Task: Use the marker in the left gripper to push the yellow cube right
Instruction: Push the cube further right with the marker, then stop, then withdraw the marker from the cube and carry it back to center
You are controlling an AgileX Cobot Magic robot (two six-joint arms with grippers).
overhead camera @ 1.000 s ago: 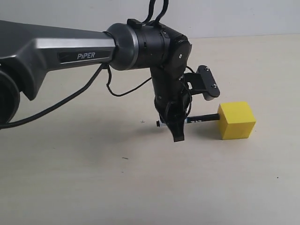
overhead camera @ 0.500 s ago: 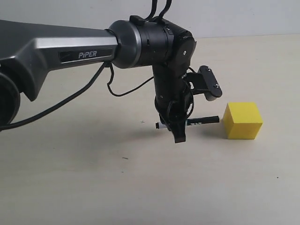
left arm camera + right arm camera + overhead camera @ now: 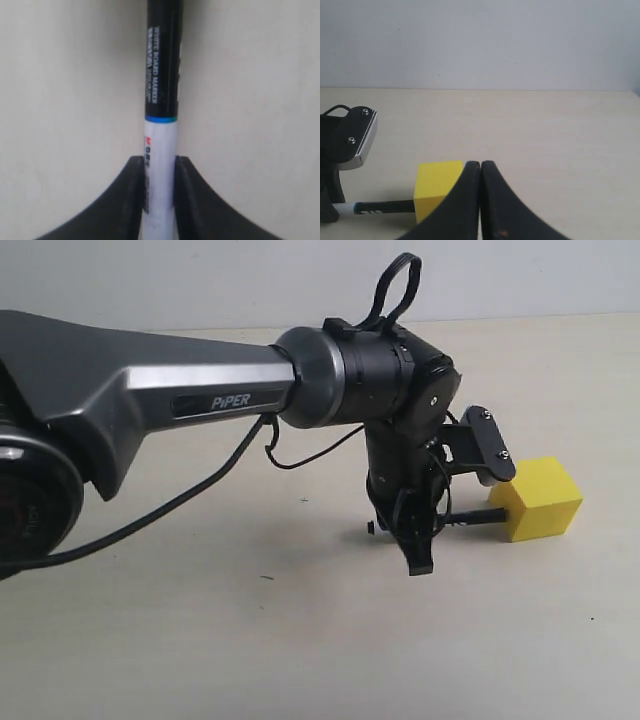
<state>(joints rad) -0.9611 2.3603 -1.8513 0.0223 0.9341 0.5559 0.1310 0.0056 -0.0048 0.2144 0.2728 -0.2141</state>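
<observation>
The yellow cube (image 3: 542, 499) rests on the beige table at the right; the right wrist view also shows the cube (image 3: 436, 187). My left gripper (image 3: 412, 532) points down just left of it, shut on the marker (image 3: 478, 517), which lies level with its black cap touching the cube's left face. In the left wrist view the marker (image 3: 161, 110) runs straight out from between the black fingers (image 3: 187, 197), white barrel clamped, black cap far. My right gripper (image 3: 480, 167) is shut with nothing in it, and stands apart from the cube on the camera's side.
The left arm's grey PiPER link (image 3: 190, 400) crosses the left and middle of the exterior view, with a cable loop (image 3: 395, 280) above the wrist. The wrist camera mount (image 3: 487, 445) hangs above and to the left of the cube. Bare table (image 3: 250, 640) surrounds the cube, with a pale wall behind.
The left arm has moved right with the marker. The marker tip, briefly apart from the cube half a second ago, touches it again. The cube has slid right.
</observation>
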